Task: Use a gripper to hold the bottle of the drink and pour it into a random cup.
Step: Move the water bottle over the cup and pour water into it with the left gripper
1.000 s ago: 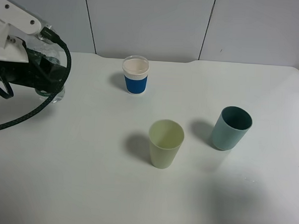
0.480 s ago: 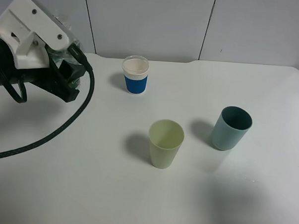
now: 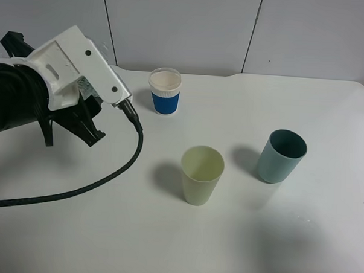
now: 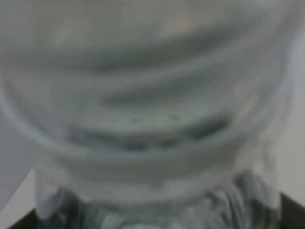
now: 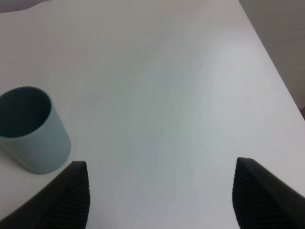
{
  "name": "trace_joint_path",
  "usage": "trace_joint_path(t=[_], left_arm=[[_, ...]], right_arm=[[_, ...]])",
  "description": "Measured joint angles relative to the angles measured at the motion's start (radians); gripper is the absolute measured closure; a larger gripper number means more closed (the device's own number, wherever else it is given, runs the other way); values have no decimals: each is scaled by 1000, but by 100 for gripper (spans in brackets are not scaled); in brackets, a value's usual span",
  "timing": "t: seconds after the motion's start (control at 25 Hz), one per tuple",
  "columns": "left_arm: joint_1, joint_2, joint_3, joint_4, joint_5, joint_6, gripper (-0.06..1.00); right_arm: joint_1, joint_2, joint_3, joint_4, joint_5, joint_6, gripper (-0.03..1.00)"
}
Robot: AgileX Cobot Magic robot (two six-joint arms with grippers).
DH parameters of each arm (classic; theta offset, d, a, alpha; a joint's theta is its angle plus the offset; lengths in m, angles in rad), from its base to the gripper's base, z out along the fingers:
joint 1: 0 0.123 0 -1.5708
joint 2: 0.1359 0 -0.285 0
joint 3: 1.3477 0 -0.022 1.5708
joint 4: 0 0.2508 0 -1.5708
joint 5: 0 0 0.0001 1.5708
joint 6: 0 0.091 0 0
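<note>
Bottle of the drink [image 4: 152,119] pinched in left gripper [image 3: 86,123]; cup [image 3: 201,175] well apart from it, carry and pour not yet done.

High view overlooks the table [image 3: 286,250] — left wrist hugs the bottle [image 4: 152,119], right wrist shares the teal cup [image 5: 29,130].

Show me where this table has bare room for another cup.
Bare: the front strip of the white table before the pale yellow-green plastic cup and teal plastic cup, and the far right corner behind it. Crowded: the left, under the black robot arm and its cable.
</note>
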Motion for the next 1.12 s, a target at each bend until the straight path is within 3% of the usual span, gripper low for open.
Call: trace_joint_path(t=[0.52, 1.12], left_arm=[[-202, 132, -68, -21, -38, 49, 39], [-211, 267, -146, -49, -51, 149, 39]], right_arm=[[0, 0, 0, 0, 0, 0, 33], [0, 0, 0, 0, 0, 0, 33]])
